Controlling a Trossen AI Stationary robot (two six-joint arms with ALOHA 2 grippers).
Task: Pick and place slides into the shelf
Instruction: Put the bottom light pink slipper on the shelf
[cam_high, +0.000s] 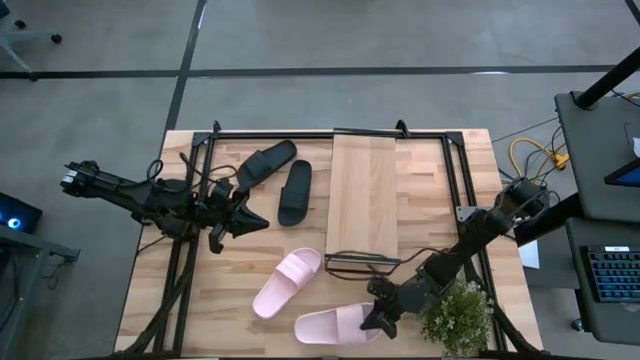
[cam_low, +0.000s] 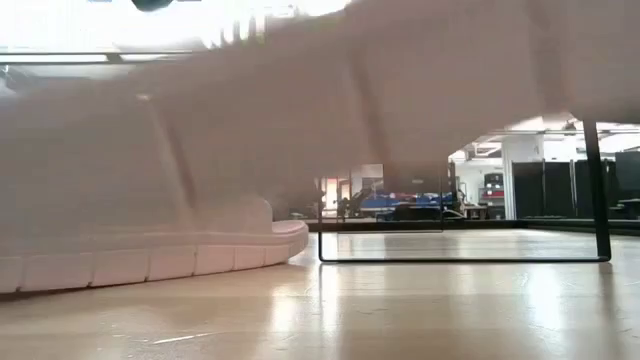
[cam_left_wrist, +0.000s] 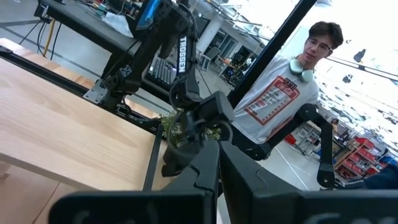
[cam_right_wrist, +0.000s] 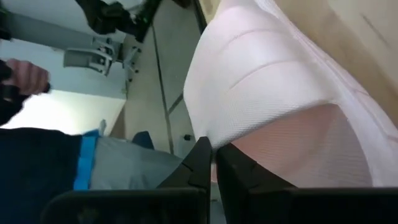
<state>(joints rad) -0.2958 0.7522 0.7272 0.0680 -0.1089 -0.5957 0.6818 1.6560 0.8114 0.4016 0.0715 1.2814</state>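
The right gripper (cam_high: 378, 320) is clamped on a pink slide's (cam_high: 335, 324) strap at the table's (cam_high: 150, 290) near edge. The left gripper (cam_high: 240, 221) (fingers pressed together, empty) hangs beside the black slides (cam_high: 294, 192), with one of them between it and the shelf (cam_high: 362, 195).

Our count of the tabletop

We see two pale pink slides (cam_high: 287, 282) (cam_high: 338, 323), two black slides (cam_high: 265, 160) (cam_high: 295, 192), and one light-wood plank shelf (cam_high: 362, 195).

White letters "TROSSEN" run down the dark right arm (cam_left_wrist: 184, 53); the person's shirt print (cam_left_wrist: 272, 99) is unreadable.

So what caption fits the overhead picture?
Right pincer grips a pink slide near the shelf.
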